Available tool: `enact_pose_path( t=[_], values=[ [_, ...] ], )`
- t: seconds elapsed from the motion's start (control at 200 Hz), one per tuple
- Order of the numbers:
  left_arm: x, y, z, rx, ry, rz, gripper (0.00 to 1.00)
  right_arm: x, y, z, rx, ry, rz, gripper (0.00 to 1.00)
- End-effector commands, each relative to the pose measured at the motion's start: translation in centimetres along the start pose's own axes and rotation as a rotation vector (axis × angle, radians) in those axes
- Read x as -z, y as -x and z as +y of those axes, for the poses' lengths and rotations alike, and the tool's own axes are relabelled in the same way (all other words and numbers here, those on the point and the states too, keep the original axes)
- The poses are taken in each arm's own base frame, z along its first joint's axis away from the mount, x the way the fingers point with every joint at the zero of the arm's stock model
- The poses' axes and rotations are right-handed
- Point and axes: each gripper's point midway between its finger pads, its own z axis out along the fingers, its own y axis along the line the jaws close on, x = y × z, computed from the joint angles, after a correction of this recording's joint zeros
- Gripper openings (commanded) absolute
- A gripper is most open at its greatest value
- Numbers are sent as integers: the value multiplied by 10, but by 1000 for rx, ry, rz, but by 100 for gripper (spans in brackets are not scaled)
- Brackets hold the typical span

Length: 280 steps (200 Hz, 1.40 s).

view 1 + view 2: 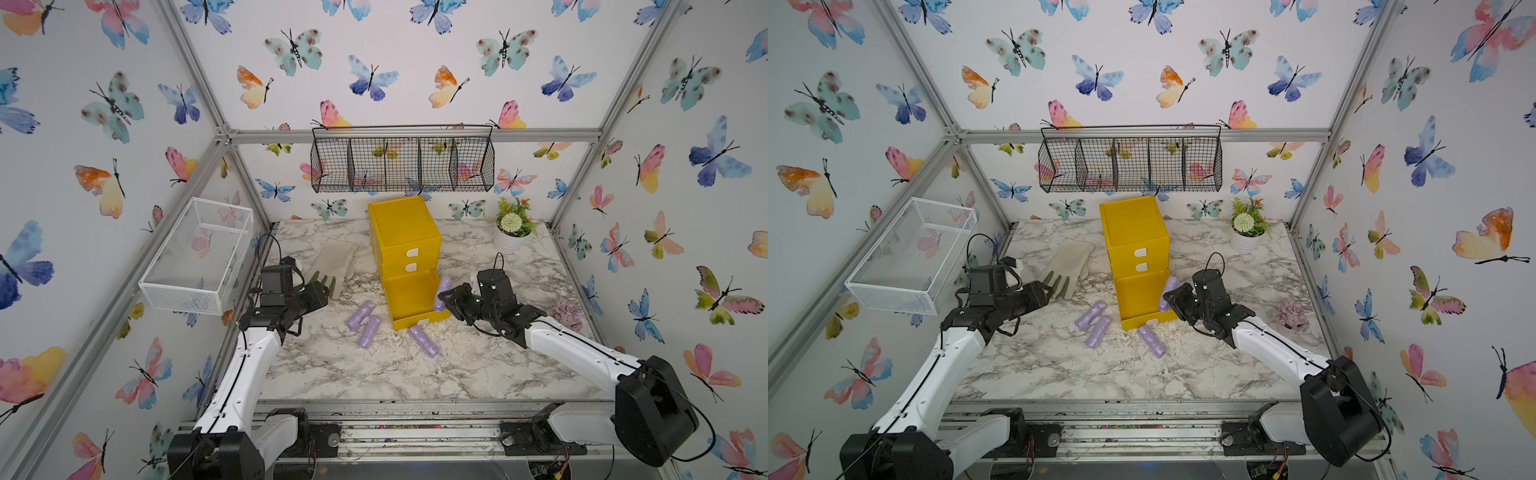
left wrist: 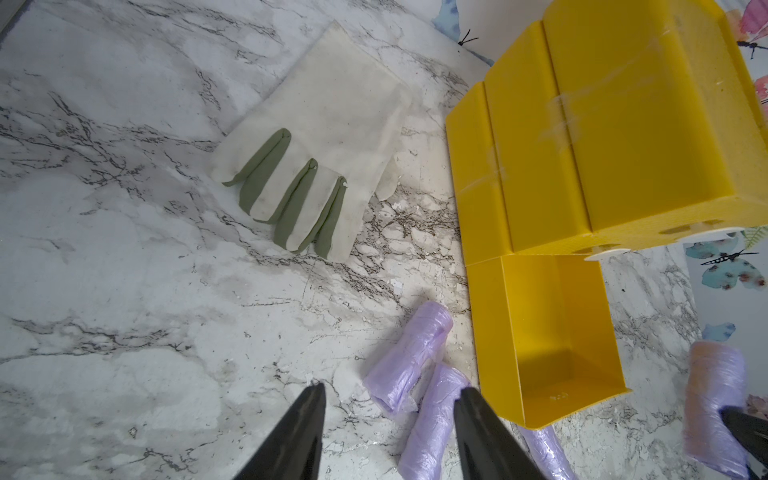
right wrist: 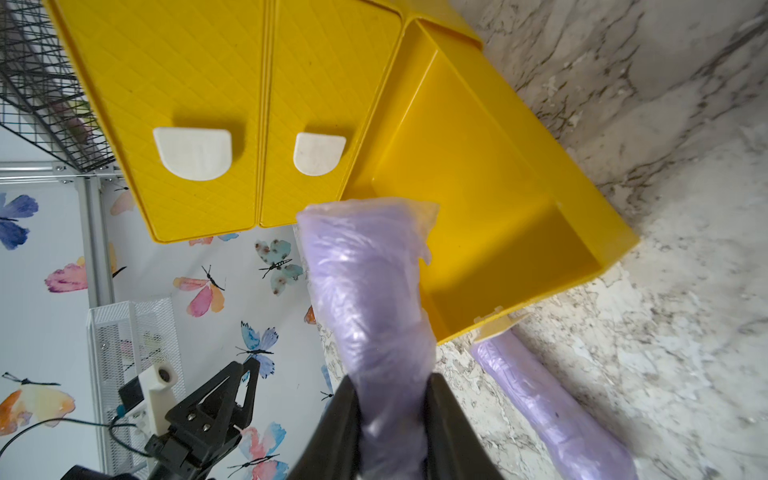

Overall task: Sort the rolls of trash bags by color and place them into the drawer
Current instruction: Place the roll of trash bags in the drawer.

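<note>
Right now the right gripper point(image 3: 390, 388) is clamped on the lower end of a purple trash-bag roll, the held roll point(image 3: 365, 291), with a black finger pressed against each side. In a top view the held roll stands nearly upright, slightly tilted, at the right wall of the pulled-out bottom drawer point(image 1: 409, 297). It is up at the rim and not down inside; whether it touches the wall, cannot tell. That drawer belongs to the yellow chest point(image 1: 405, 235), which sits mid-table toward the back with its upper two drawers pushed in. The left gripper point(image 2: 390, 390) has its fingers spread well apart with nothing between them. It hangs over the marble table point(image 1: 457, 374) at the left side, near the green fingertips of the pale glove point(image 1: 332, 257). Roll two point(image 1: 360, 315) and roll three point(image 1: 369, 331), both purple, lie side by side on the table just left of the open drawer. Roll four point(image 1: 424, 341), also purple, lies flat just in front of the drawer's front panel, one end near its white tab.
</note>
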Motion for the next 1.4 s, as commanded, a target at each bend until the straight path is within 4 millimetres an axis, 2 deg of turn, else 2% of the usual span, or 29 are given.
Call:
enact_pose_path(
  t=[0.0, 0.34, 0.786, 0.976, 1.396],
  values=[
    [5, 0, -2, 0, -16, -5, 54, -11, 5, 10, -58, -2, -67, 29],
    [6, 0, -3, -1, -24, -7, 55, -46, -4, 21, -130, -38, -109, 29],
    [7, 0, -5, 1, -41, -5, 54, -94, 8, 24, -238, -46, -165, 29],
    [7, 0, -6, 1, -46, -5, 55, -117, 13, 18, -270, -64, -185, 29],
    [8, 1, -7, 1, -52, -8, 55, -138, 33, 12, -281, -86, -287, 29]
  ],
)
